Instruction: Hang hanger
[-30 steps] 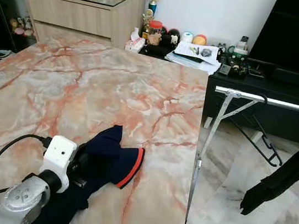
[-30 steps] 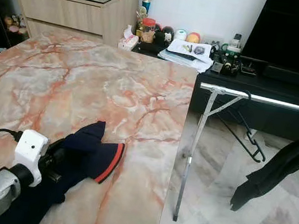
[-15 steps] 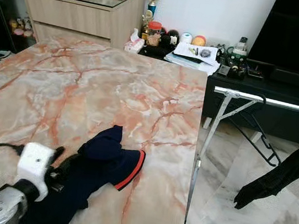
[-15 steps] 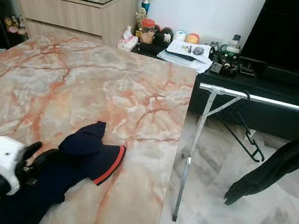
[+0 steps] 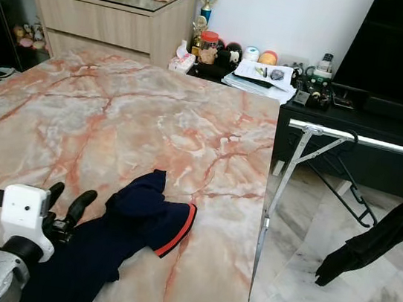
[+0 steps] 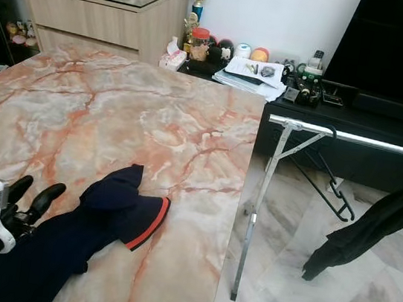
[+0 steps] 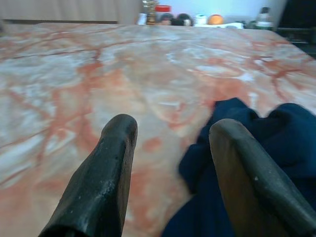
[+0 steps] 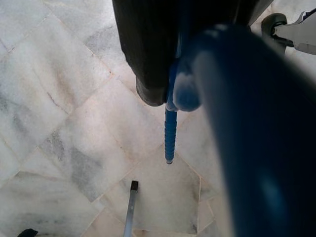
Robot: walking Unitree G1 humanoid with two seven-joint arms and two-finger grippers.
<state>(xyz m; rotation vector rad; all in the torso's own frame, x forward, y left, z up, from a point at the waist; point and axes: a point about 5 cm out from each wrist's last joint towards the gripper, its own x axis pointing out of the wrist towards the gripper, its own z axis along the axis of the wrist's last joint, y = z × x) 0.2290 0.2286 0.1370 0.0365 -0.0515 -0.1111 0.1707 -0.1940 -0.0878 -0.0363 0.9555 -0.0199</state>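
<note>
On the left, the left gripper [image 5: 65,200] is hovering with its two black fingers spread apart and empty, just beside the dark navy garment with a red-trimmed cuff [image 5: 136,217] lying on the pink-veined marble table [image 5: 132,111]. To the right, the right gripper [image 8: 168,74] is pinching a blue ribbed plastic hanger [image 8: 170,133] above the pale marble-tiled floor [image 8: 59,98]. Judging by this, hanging is not yet done: the silver metal clothes rail [image 5: 383,143] is standing well apart, bearing a black hanger [image 5: 352,189] and a black garment [image 5: 381,236]. A cluttered low black cabinet [image 5: 356,116] is lining the wall.
</note>
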